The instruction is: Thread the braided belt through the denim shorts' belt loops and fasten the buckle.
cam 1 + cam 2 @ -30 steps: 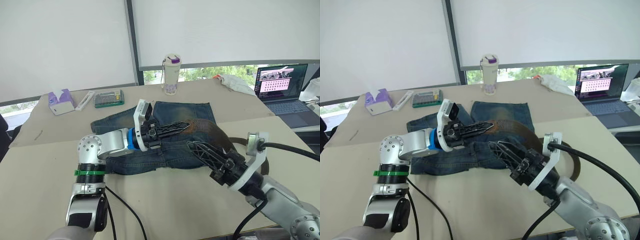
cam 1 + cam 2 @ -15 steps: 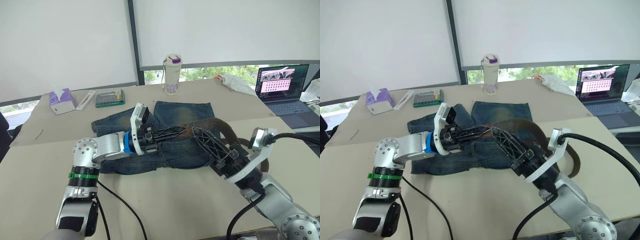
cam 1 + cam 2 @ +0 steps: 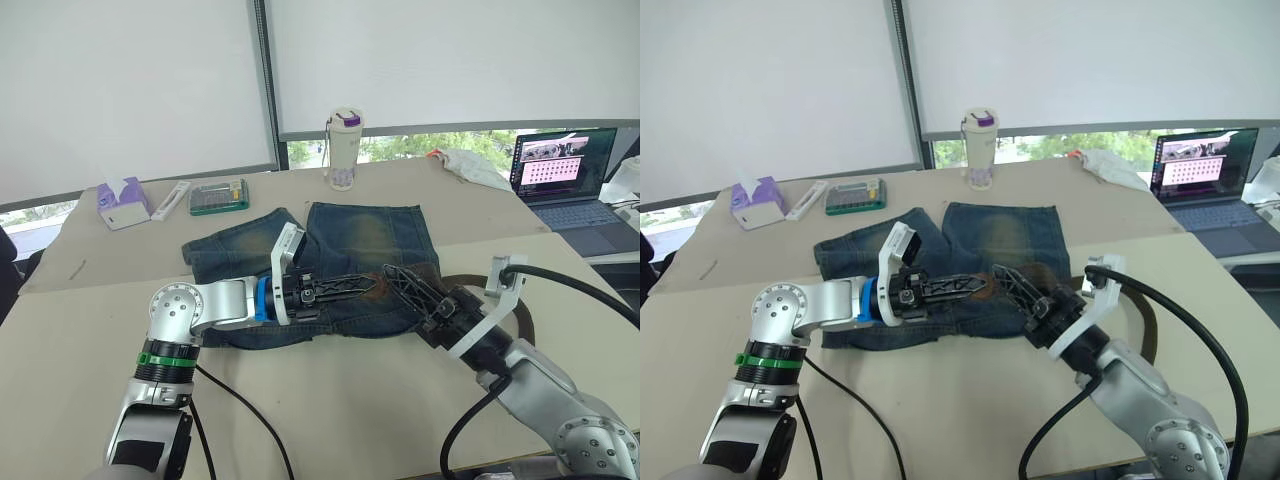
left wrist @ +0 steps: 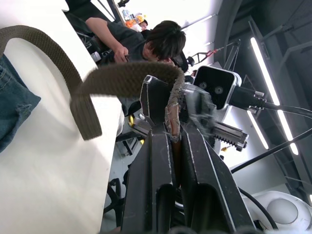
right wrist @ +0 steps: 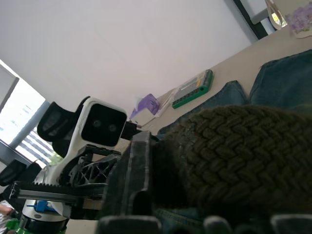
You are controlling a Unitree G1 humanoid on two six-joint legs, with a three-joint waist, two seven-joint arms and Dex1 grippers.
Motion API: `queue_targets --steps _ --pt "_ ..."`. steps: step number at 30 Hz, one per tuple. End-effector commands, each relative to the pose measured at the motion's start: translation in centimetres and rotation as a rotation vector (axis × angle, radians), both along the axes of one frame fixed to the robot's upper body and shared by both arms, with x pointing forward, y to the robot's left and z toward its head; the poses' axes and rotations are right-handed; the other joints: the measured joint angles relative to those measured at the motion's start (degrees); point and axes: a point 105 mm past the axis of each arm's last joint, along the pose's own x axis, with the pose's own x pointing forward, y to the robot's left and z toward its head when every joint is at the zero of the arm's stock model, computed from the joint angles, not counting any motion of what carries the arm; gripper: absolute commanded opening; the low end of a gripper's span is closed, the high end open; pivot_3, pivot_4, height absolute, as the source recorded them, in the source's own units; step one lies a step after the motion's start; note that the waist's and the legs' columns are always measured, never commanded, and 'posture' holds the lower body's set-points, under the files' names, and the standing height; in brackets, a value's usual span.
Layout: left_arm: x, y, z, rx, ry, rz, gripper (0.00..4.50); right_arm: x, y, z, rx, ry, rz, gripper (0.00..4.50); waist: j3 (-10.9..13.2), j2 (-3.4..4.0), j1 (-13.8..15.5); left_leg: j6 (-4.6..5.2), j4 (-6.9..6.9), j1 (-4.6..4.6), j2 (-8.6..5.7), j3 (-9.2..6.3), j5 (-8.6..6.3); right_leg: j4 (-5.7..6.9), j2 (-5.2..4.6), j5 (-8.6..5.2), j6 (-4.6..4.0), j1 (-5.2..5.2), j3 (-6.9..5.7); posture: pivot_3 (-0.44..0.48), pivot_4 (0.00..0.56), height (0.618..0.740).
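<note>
Both pincers have dropped lower and closer since a second ago, now meeting tip to tip over the faded blue denim shorts [image 3: 350,240], which lie flat on the tan bench [image 3: 90,330]. Left pincer [image 3: 372,284] is pressed together on the reddish-brown leather tip of the dark olive braided belt [image 4: 122,78]. Right pincer [image 3: 398,277] is closing on the same belt just beside it. From there the belt loops over the bench to the robot's right of the shorts.

Bright, even daylight through the white roller blinds [image 3: 130,80]; soft shadows; the close woven olive-brown belt [image 5: 243,146] is blurred.
</note>
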Motion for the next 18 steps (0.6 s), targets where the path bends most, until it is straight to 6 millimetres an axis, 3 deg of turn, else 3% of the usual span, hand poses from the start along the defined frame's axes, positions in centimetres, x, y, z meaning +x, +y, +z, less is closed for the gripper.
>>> queue_targets --steps 1,6,13,18 --pt "-0.4 0.3 0.6 -0.013 -0.037 -0.013 0.00 -0.8 -0.7 0.5 -0.058 -0.035 -0.012 0.02 0.0 -0.02 0.0 0.00 0.00 0.00 -0.01 0.00 0.00 -0.01 -0.01 0.00 0.00 0.01 0.00 0.000 0.150 0.740" --pt "-0.5 0.3 0.4 0.002 -0.044 -0.028 0.00 -1.4 -0.9 0.3 -0.104 -0.033 0.031 0.02 0.1 -0.14 -0.1 0.02 0.00 0.00 -0.01 0.02 0.01 -0.01 -0.01 -0.01 0.01 0.03 0.00 0.000 0.150 0.740" --pt "-0.9 0.2 0.3 0.015 -0.063 -0.049 0.00 -2.0 -0.6 -0.1 -0.205 -0.039 0.124 2.48 0.2 -0.30 0.0 0.02 0.00 -0.01 0.01 0.03 0.01 -0.03 0.01 -0.01 0.01 0.03 -0.01 0.000 0.150 0.740" --pt "-1.1 0.5 0.1 0.026 -0.073 -0.054 0.00 -2.0 -1.0 0.2 -0.209 -0.049 0.130 2.48 0.2 -0.39 0.1 0.03 0.00 -0.03 0.00 0.02 0.01 -0.03 -0.03 -0.01 0.01 0.04 -0.02 0.000 0.150 0.740"
